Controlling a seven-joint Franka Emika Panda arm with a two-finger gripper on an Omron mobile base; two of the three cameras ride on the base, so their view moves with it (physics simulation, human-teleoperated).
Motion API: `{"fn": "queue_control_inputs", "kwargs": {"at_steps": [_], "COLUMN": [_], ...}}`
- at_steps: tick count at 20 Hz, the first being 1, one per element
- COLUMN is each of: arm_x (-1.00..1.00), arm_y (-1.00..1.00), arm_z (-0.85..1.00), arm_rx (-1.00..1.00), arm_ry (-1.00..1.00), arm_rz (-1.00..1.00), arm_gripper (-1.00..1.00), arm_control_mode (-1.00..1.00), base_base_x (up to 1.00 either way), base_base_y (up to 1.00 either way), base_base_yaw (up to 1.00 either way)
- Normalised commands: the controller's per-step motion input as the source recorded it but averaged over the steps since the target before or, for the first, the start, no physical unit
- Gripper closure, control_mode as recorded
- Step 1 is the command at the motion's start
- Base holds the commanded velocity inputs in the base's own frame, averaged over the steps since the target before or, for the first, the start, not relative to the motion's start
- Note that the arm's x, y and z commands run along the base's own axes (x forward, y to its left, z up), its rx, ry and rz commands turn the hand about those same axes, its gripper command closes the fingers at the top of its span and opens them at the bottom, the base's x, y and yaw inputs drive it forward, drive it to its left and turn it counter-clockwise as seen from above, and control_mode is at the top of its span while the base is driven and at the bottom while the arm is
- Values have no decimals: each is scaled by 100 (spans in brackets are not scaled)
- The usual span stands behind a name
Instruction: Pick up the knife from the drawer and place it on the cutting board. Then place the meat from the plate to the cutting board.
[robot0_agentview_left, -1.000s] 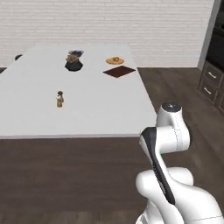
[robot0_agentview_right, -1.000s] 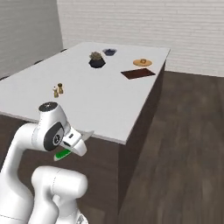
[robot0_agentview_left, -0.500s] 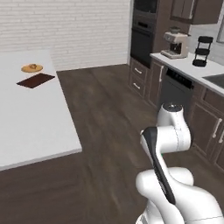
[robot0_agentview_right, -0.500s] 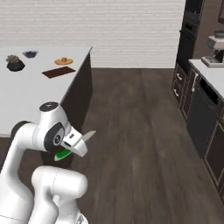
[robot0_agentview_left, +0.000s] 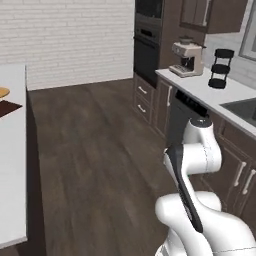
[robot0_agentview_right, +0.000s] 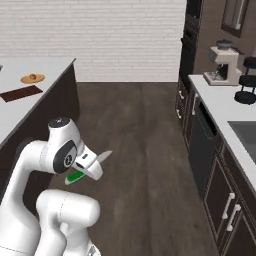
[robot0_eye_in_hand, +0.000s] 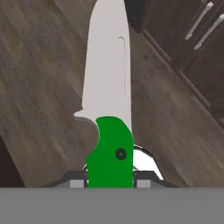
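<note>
Hand view: the knife (robot0_eye_in_hand: 109, 109) sits clamped between the two fingers, its green handle low in the frame with a dark rivet on it, and its pale grey blade pointing up and away from the hand over the dark wood floor (robot0_eye_in_hand: 39, 87). The jaws stand narrow, pressed to either side of the handle. Dark cabinet doors with silver handles (robot0_eye_in_hand: 205, 26) lie toward the upper right of this view.

In the right base view the gripper (robot0_agentview_right: 86, 167) is tucked close against the arm, well above the floor; the knife (robot0_agentview_right: 89, 167) juts from it, green handle to the lower left and blade slanting up to the right. The cutting board (robot0_agentview_right: 21, 93) lies far off on the white island counter (robot0_agentview_right: 50, 70) at the left, with the meat (robot0_agentview_right: 32, 77) on its plate just beyond it. A coffee machine (robot0_agentview_right: 223, 64) stands on the counter at the right.

In the left base view the cutting board (robot0_agentview_left: 7, 108) shows at the left edge, the coffee machine (robot0_agentview_left: 187, 58) at the upper right.
</note>
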Motion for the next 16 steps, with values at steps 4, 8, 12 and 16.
{"fn": "queue_control_inputs", "kwargs": {"at_steps": [4,8,12,16], "arm_x": [0,0,0,0], "arm_y": [0,0,0,0], "arm_z": [0,0,0,0], "arm_rx": [0,0,0,0], "arm_ry": [0,0,0,0], "arm_rz": [0,0,0,0], "arm_gripper": [100,100,100,100], "arm_control_mode": [100,100,100,100], "base_base_x": [100,100,100,100], "base_base_y": [-32,6,35,43], "base_base_yaw": [15,23,27,32]}}
